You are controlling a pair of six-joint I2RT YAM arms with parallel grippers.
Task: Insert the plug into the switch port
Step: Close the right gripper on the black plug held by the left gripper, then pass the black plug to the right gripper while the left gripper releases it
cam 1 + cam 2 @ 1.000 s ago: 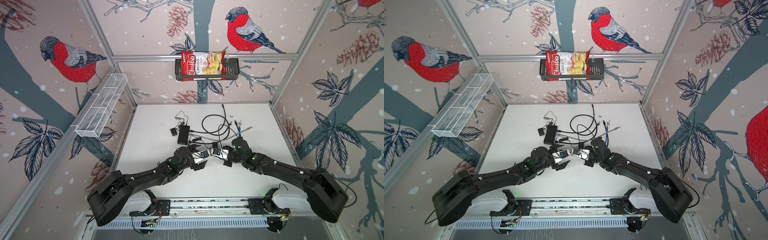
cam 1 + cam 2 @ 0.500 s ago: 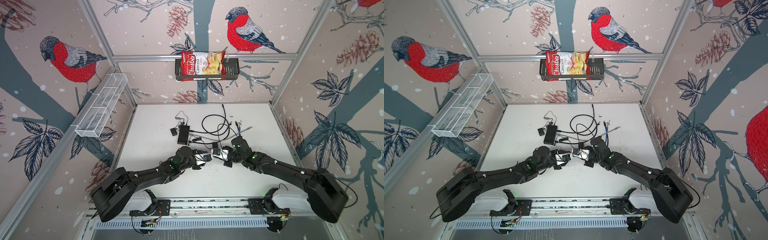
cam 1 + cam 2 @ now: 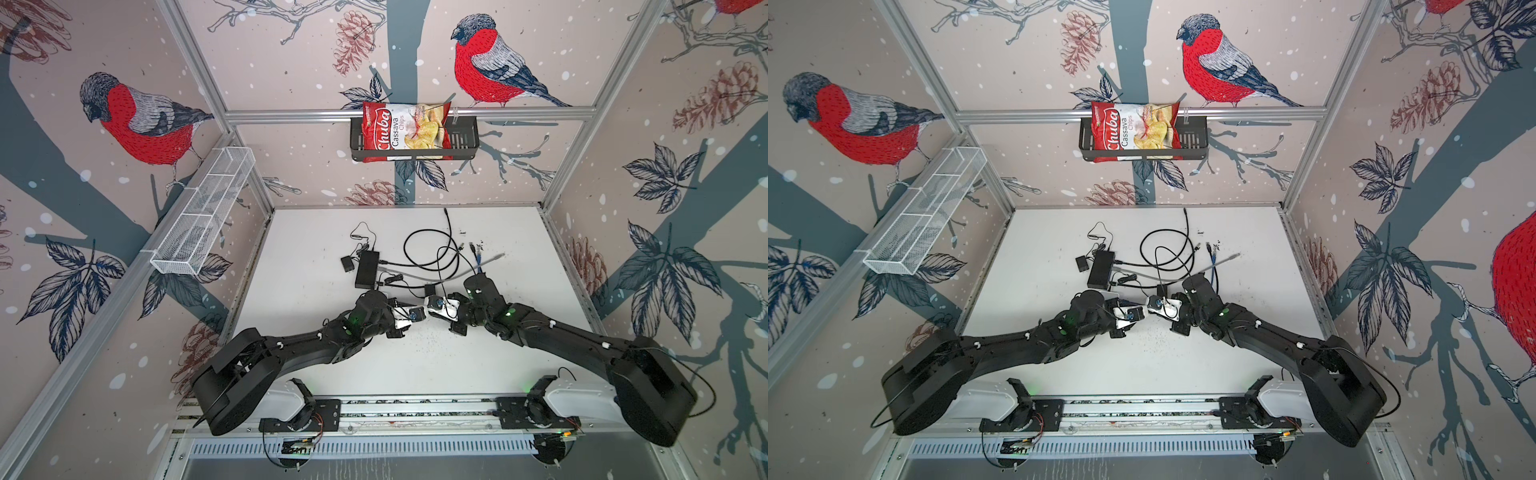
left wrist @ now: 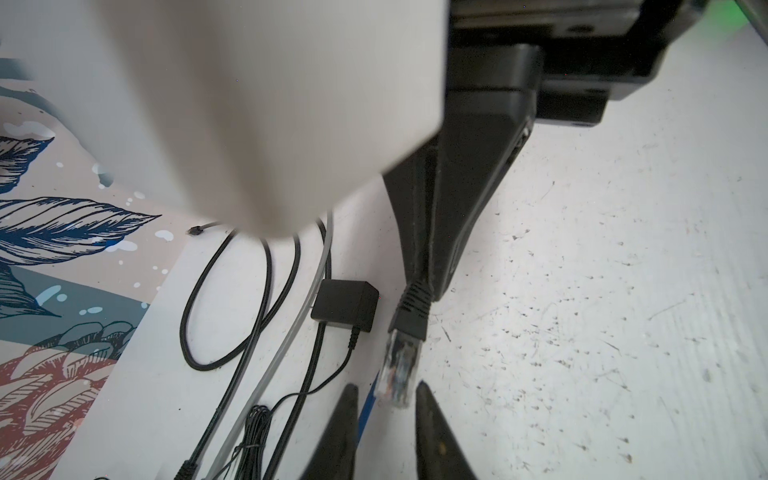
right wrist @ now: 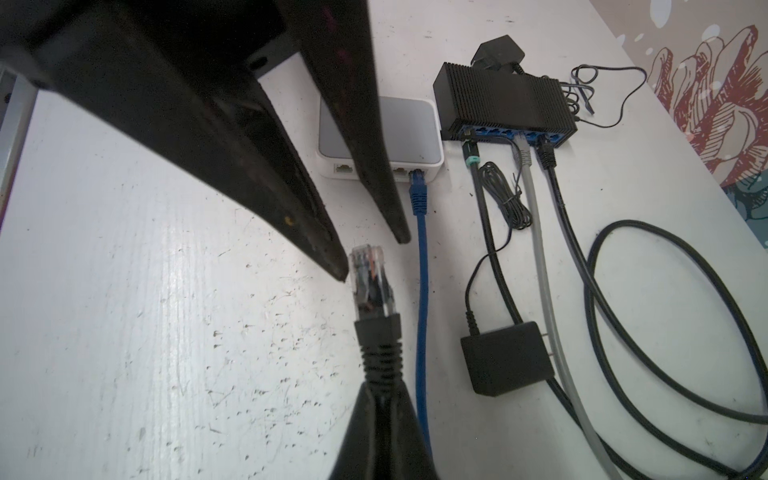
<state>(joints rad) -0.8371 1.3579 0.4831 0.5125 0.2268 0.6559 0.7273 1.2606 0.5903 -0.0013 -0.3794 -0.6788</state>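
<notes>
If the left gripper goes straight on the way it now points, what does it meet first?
The plug: its clear tip lies between the open jaws of the left gripper. Behind it comes the right gripper, shut on the plug. Whether a finger touches it yet is unclear.

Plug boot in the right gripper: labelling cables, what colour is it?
Black plug boot; clearest in the right wrist view.
</notes>
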